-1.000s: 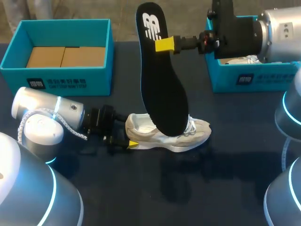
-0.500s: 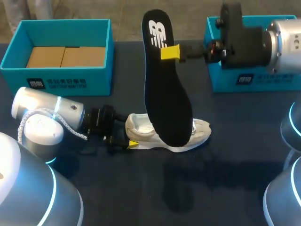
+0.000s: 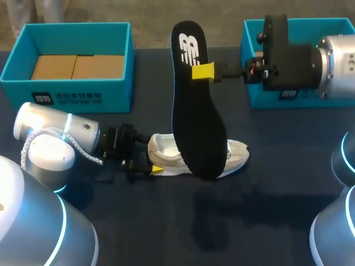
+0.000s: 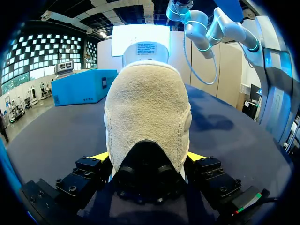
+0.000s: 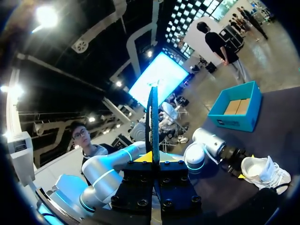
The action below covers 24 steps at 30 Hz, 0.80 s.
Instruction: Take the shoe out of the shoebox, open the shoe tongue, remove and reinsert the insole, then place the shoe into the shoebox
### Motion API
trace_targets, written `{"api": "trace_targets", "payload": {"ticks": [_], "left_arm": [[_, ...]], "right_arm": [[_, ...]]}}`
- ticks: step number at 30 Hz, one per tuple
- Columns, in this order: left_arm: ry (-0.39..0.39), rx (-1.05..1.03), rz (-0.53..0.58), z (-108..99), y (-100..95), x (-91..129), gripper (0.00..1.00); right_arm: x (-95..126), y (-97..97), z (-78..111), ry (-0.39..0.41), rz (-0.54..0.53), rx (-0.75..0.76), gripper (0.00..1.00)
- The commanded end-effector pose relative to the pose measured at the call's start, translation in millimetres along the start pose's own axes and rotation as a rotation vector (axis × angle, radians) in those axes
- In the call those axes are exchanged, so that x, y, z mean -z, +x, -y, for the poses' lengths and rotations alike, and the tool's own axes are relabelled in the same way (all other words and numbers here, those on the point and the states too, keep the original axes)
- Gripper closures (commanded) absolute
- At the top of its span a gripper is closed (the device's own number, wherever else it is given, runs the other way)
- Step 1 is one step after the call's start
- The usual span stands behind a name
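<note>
While the left shoebox [image 3: 119, 91] sits well behind the left gripper [image 3: 151, 163], out of the working space with only brown cardboard [image 3: 77, 66] inside, that gripper is clenched on the heel of the shoe [image 3: 166, 147], a yellow tip on each side. I judge this grip pins the shoe upright on the table [image 3: 266, 183], opening upward, so it cannot slide. The toe points straight away from those fingers. Over the shoe hangs the insole [image 3: 197, 111], upright and toe end down, pinched near its heel by the right gripper [image 3: 201, 71]. That suits lowering it into the opening, though I cannot tell whether it touches the shoe. Just behind this gripper's arm stands the right shoebox [image 3: 288, 97]. Count: two shoeboxes, one shoe, one insole, two grippers.
</note>
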<state>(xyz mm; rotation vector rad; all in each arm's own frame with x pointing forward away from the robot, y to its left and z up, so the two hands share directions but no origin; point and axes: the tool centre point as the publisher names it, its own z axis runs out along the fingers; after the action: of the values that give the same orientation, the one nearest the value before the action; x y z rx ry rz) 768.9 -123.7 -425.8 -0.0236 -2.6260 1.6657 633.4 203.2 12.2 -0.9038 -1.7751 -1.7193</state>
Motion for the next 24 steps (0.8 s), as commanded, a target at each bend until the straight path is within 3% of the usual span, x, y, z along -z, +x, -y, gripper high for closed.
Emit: {"api": "trace_targets", "payload": {"ticks": [1, 20, 22, 24], "left_arm": [[0.0, 0.0, -0.001, -1.4, -0.1, 0.1, 1.0], [0.0, 0.0, -0.001, -1.4, -0.1, 0.1, 1.0], [0.0, 0.0, -0.001, -1.4, -0.1, 0.1, 0.98], [-0.006, 0.0, -0.003, 1.5, -0.8, 3.8, 0.87]], "right_arm": [[-1.3, 1.7, 5.7, -0.012, 0.007, -0.003, 1.0], [-1.3, 1.7, 5.7, -0.012, 0.007, -0.003, 1.0], [-1.3, 1.7, 5.7, -0.012, 0.007, -0.003, 1.0], [-1.3, 1.7, 5.7, -0.012, 0.007, -0.003, 1.0]]}}
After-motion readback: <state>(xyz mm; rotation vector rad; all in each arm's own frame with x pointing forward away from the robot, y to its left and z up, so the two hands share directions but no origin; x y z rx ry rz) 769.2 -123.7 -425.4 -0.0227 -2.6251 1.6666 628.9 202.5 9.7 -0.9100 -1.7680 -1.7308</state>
